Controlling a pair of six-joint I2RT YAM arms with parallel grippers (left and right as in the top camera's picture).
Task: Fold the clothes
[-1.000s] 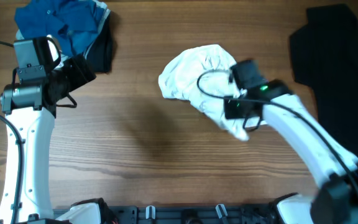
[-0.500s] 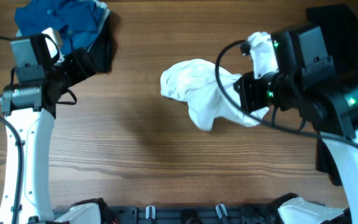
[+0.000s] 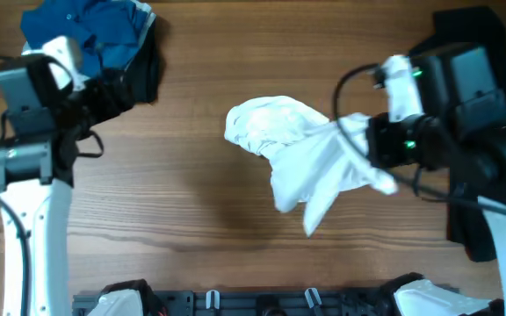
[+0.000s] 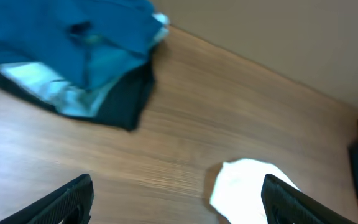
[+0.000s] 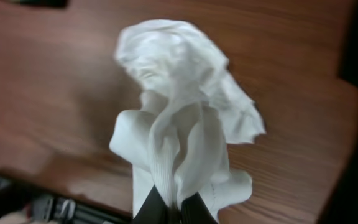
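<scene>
Right hand clamped on white T-shirt; left hand agape near blue shirt, black garments.

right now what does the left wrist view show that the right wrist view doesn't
Only the left wrist view: the blue shirt, lying crumpled, and the left fingers, open with nothing between them. Only the right wrist view: the right fingers shut on a bunched fold of the white T-shirt. Both: the white T-shirt, only its edge in the left wrist view, and the wooden table.
</scene>
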